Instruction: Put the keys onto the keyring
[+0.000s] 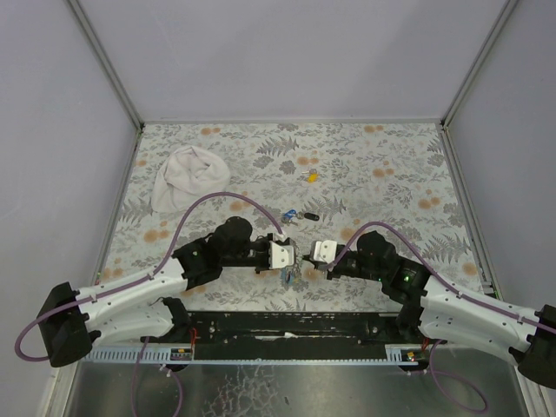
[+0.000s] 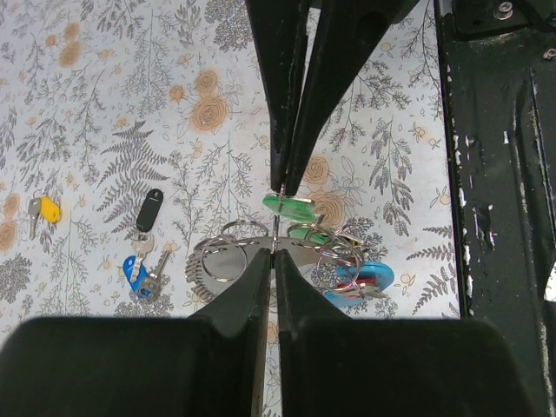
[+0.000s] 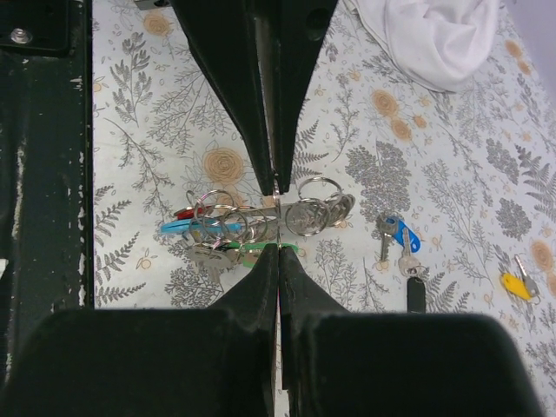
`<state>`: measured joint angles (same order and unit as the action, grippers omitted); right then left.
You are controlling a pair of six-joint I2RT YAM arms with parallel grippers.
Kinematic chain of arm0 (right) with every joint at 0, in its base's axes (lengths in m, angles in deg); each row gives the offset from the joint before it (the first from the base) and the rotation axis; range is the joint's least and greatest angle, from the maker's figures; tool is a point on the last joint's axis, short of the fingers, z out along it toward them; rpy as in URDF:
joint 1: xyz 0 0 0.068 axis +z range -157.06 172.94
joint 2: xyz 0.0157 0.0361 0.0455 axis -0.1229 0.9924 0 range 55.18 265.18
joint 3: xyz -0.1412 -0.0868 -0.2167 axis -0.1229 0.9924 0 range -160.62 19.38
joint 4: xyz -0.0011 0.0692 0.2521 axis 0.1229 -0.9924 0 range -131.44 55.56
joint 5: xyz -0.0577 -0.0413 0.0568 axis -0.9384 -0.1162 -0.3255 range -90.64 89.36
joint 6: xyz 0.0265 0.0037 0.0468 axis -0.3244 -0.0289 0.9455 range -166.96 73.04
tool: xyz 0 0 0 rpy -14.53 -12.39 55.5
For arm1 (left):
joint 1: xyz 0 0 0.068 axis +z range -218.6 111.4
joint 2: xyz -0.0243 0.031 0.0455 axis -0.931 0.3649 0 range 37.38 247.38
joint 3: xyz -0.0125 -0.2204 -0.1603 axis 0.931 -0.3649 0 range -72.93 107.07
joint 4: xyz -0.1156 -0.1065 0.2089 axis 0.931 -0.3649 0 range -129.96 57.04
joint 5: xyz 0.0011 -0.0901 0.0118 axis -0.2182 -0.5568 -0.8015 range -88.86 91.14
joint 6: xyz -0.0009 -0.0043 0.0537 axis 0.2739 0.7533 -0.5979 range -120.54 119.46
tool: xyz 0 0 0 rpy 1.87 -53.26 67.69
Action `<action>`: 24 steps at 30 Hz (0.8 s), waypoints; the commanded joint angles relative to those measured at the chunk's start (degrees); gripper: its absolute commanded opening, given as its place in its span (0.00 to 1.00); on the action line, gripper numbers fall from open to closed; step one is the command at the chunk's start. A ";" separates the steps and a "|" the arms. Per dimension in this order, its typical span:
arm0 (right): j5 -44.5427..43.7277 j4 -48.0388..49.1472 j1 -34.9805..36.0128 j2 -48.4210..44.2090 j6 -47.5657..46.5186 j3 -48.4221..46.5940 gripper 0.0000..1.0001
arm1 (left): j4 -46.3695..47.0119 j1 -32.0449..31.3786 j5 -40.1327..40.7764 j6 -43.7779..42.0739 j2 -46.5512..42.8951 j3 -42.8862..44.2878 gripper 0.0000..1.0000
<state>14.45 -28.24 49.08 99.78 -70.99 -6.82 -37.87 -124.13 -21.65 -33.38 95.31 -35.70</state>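
Keyring (image 1: pixel 290 273): too small in the top view; rings and coil indistinguishable.
Black key (image 3: pixel 415 294): lower end hidden behind right gripper (image 3: pixel 278 252) body.
White cloth (image 3: pixel 434 39): cut by top edge.

White cloth (image 1: pixel 188 176), crumpled heap, far left of counter (image 1: pixel 391 165). Counter cover is grey fern print with orange flowers. Plain grey walls (image 1: pixel 287 52) on three sides, with pale metal posts (image 1: pixel 106 65) at the corners. Scuffed black strip (image 1: pixel 287 326) runs along the near edge, with a shiny metal sheet (image 1: pixel 287 387) below it.
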 commanded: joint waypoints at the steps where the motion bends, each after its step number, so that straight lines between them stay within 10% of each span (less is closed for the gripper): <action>1: 2.47 1.01 0.58 0.13 -0.49 -3.07 0.00 | 4.88 -0.30 -0.63 -0.03 0.42 -0.23 0.00; 24: 1.34 2.24 0.62 -0.86 -0.23 -2.50 0.00 | 4.67 -0.31 -1.16 -0.03 1.46 0.12 0.00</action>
<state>15.50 -28.90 49.15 99.95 -70.97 -7.06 -37.36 -124.13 -22.08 -33.38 96.69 -35.70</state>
